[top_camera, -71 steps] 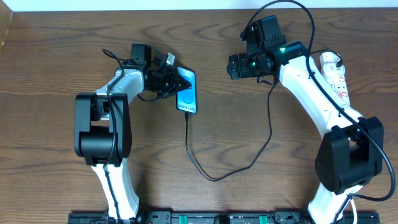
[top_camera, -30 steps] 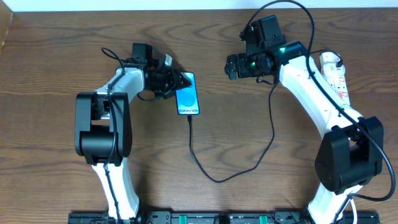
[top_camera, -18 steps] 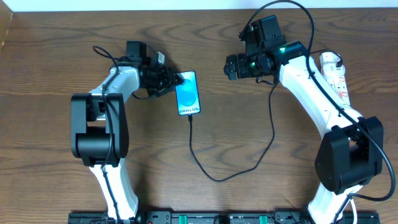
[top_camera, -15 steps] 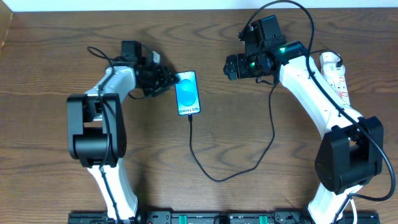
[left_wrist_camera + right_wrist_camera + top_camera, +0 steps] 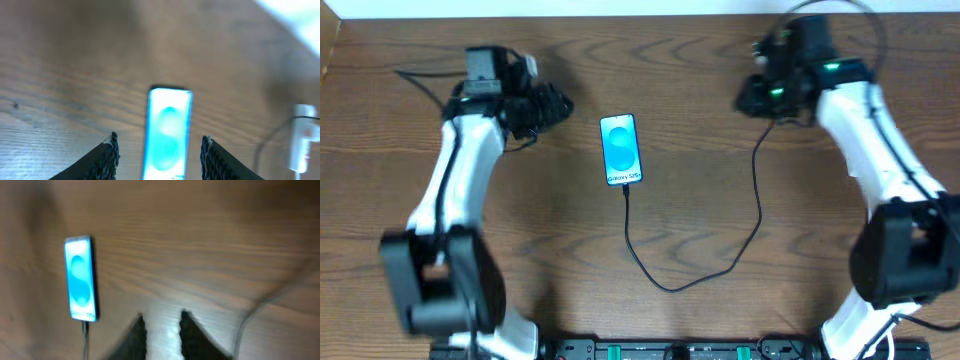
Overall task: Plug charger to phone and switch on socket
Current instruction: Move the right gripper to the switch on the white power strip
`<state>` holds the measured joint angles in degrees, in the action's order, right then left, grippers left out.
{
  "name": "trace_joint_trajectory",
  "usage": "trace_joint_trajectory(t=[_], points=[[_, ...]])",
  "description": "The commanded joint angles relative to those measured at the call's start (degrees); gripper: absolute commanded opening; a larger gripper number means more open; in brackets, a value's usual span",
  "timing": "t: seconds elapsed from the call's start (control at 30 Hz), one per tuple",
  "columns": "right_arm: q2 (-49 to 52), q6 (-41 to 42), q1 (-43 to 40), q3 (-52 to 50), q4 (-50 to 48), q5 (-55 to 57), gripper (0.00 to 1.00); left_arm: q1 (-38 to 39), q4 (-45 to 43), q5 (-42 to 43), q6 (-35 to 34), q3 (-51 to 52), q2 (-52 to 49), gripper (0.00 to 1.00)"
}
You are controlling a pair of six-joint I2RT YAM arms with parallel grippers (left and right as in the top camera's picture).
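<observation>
Overhead: one phone (image 5: 621, 150) mid-table, one charger (image 5: 660, 282) cable meeting its near end. Two grippers: left gripper (image 5: 159, 137) jaws spread, empty; right gripper (image 5: 161, 315) jaws narrowly apart, empty.

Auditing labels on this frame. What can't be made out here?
Socket switches: overhead, not visible, presumably under the right arm; left wrist shows only a blurred white shape at its right edge.
Far end of the charger cable: overhead, vanishes beneath the right arm.
Plug seating in the phone: too small overhead, cut off by the left wrist's bottom edge.
Right gripper shut or not: right wrist, motion blur.
</observation>
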<state>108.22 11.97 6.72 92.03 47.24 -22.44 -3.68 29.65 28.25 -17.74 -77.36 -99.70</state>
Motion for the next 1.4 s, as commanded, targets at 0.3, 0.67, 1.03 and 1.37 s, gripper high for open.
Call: trace_joint_trajectory(t=[0.3, 0.67, 1.03, 1.37], points=[[-4.0, -1.4, -23.9, -2.2, 2.8, -2.4, 0.01, 6.0, 1.6, -0.8, 1.2, -0.3, 11.8, 0.65], [-4.0, 1.4, -39.9, -15.5, -12.0, -11.8, 0.01, 6.7, 2.3, -0.8, 1.2, -0.3, 11.7, 0.86], [0.8, 6.1, -40.4, -18.8, -22.0, -14.2, 0.01, 6.7, 2.9, -0.9, 1.2, -0.3, 11.7, 0.86], [8.4, 9.6, -39.4, -18.8, -30.3, -15.7, 0.01, 6.7, 2.9, -0.9, 1.2, -0.3, 11.7, 0.87]])
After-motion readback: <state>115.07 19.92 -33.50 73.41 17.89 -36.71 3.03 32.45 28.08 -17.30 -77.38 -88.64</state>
